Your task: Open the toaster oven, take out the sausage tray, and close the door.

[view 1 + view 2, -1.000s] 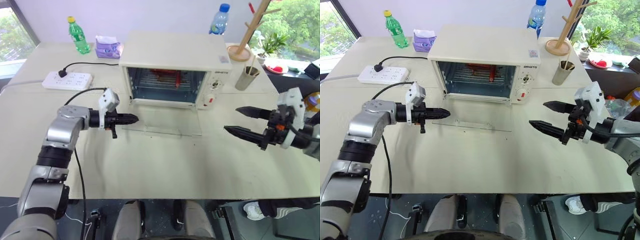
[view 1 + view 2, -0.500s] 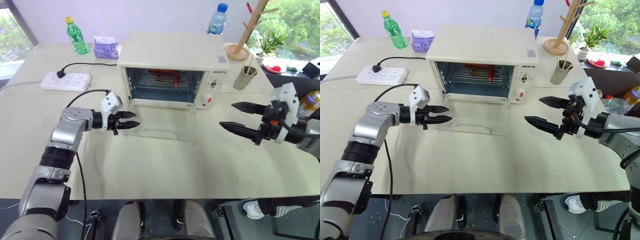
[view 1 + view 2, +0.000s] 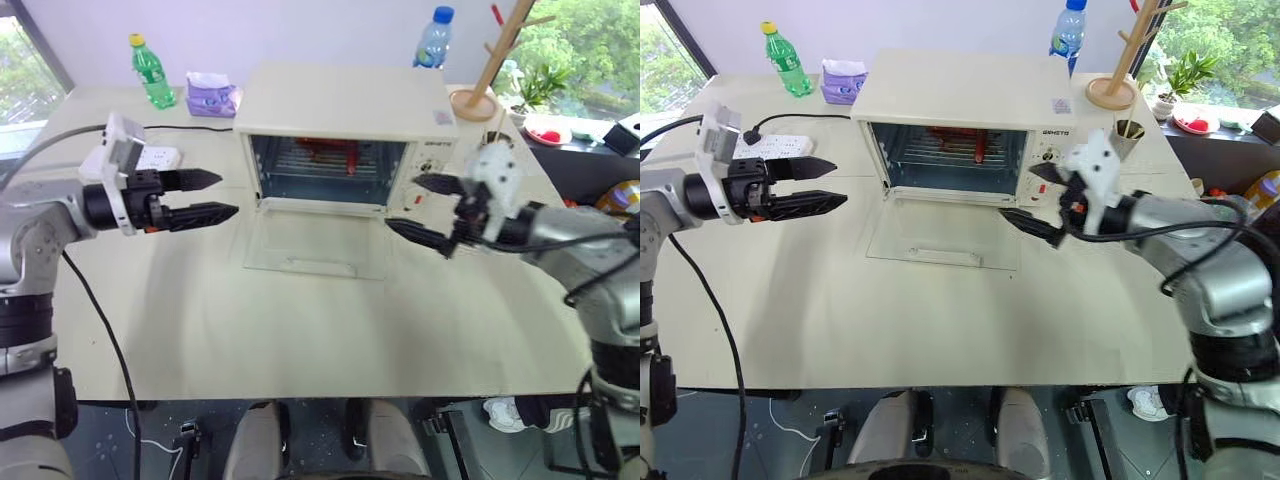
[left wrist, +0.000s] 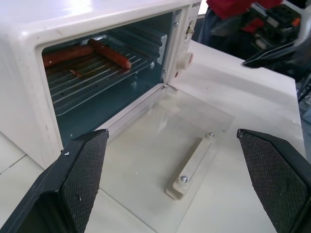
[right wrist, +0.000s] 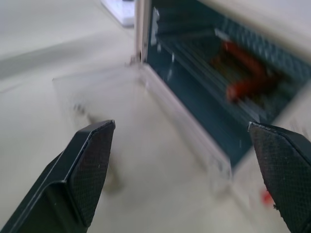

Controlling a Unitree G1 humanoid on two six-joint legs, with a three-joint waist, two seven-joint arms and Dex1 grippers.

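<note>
Since a second ago, the left pincer (image 3: 205, 197) had gone from shut tight to wide open, and it had lifted up and pulled away toward the left edge of the tabletop (image 3: 300, 330). The right pincer (image 3: 424, 208) had swung in from the right side and now hung just in front of the oven's knob panel. Its two black fingers were spread wide too. Neither pincer had hold of anything.

The toaster oven (image 3: 345, 100) sat at the middle of the tabletop, toward the far edge. The door (image 3: 315, 238) was already open. It lay flat on the tabletop in front of the oven, with its white bar handle (image 4: 188, 167) facing up, near the side closest to the robot.

The sausage tray (image 4: 87, 73) was inside the oven, up on the rack. A few red sausages (image 4: 109, 53) lay on it toward the back. The left pincer was well apart from the oven's left side and pointed across toward it. The right pincer was near the front right corner of the oven, above the right end of the open door, not touching it.

A white power strip (image 3: 775, 148) lay near the left edge. A green bottle (image 3: 157, 70) and a purple tissue pack (image 3: 215, 95) stood by the far left corner. A blue-capped water bottle (image 3: 436, 40), a wooden stand (image 3: 490, 70) and a metal cup (image 3: 1123, 142) stood toward the far right corner.
</note>
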